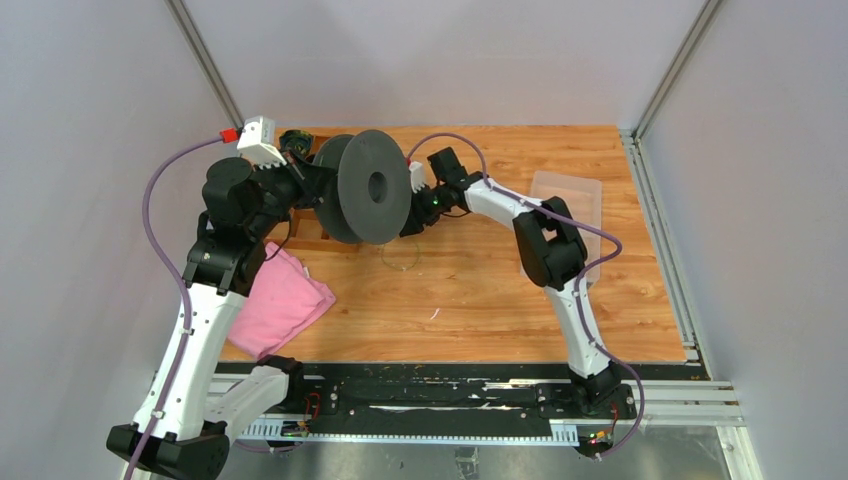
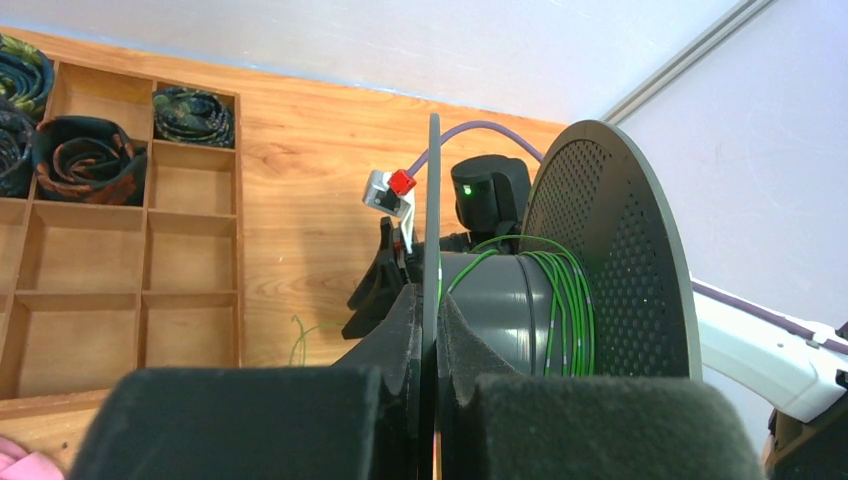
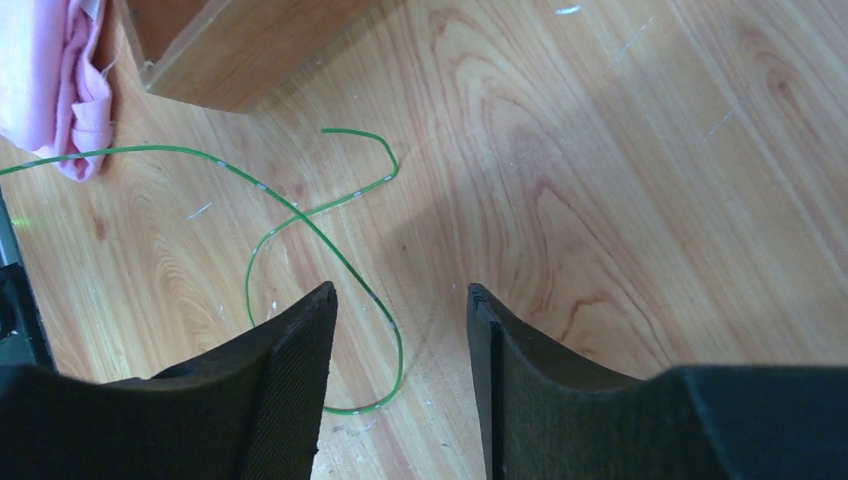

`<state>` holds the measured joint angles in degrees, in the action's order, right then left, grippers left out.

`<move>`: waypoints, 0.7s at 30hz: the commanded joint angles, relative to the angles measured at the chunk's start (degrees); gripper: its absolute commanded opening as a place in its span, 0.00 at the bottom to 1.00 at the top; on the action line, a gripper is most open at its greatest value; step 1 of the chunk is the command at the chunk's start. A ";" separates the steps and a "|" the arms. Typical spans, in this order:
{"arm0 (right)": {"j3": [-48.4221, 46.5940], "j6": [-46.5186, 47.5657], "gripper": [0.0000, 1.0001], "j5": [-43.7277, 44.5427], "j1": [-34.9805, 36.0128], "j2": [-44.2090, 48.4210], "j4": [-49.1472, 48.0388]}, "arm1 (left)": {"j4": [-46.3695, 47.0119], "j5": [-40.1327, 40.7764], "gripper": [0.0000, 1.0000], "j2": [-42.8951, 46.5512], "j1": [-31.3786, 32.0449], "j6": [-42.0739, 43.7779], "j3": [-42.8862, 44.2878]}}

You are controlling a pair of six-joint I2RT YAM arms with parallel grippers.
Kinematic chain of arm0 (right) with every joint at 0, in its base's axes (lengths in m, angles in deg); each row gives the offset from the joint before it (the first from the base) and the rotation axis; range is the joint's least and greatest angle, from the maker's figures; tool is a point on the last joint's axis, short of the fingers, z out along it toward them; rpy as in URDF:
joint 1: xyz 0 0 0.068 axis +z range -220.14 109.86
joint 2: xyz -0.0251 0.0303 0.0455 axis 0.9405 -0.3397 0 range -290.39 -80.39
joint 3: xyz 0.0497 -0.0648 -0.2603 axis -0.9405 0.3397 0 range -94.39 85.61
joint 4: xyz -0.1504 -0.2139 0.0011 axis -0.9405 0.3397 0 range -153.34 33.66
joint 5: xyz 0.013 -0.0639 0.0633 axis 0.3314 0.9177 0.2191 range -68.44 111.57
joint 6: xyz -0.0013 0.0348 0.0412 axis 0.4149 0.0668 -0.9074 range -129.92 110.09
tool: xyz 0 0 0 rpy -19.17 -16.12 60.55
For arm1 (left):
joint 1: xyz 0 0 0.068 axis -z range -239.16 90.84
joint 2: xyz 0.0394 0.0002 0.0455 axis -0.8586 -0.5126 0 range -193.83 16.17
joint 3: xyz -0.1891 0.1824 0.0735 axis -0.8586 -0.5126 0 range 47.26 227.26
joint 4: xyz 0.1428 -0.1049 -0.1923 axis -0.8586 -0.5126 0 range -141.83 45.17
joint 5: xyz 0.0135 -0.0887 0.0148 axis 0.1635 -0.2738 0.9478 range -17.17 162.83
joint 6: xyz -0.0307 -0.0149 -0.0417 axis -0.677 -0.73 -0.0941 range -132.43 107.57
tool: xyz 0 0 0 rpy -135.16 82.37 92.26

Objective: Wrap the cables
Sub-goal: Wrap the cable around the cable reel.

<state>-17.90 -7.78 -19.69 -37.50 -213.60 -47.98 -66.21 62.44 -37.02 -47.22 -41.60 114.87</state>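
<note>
The left gripper [image 2: 433, 320] is clamped tight on 1 thin flange of the dark grey spool [image 2: 610, 260], holding it on edge above the table [image 3: 620, 180], with several turns of green cable [image 2: 565, 300] wound round its hub. The right gripper [image 3: 400, 320] hangs with its 2 fingers parted, grasping nothing, over the cable's loose end looped on the wood near the pink cloth [image 3: 70, 90].
</note>
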 commanded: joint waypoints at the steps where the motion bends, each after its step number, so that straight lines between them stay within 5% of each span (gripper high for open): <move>1: -2.12 1.59 0.48 0.79 0.87 -1.71 2.20 | 5.24 -1.50 0.00 1.51 -0.69 -1.51 0.94; 9: 1.58 3.56 0.31 1.59 2.75 0.03 1.27 | 5.57 -1.44 0.00 1.40 -0.69 -1.77 0.72; 16: 6.19 2.88 0.03 0.58 2.87 4.76 -0.62 | 4.47 1.93 0.00 1.62 -0.96 -1.43 0.67; 21: 14.01 -0.16 0.01 -3.17 2.95 12.11 -3.83 | 3.10 9.01 0.00 0.52 -1.05 0.09 1.77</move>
<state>-8.59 -5.90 -19.38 -35.29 -209.05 -48.97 -66.15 65.41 -37.02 -47.52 -41.73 114.85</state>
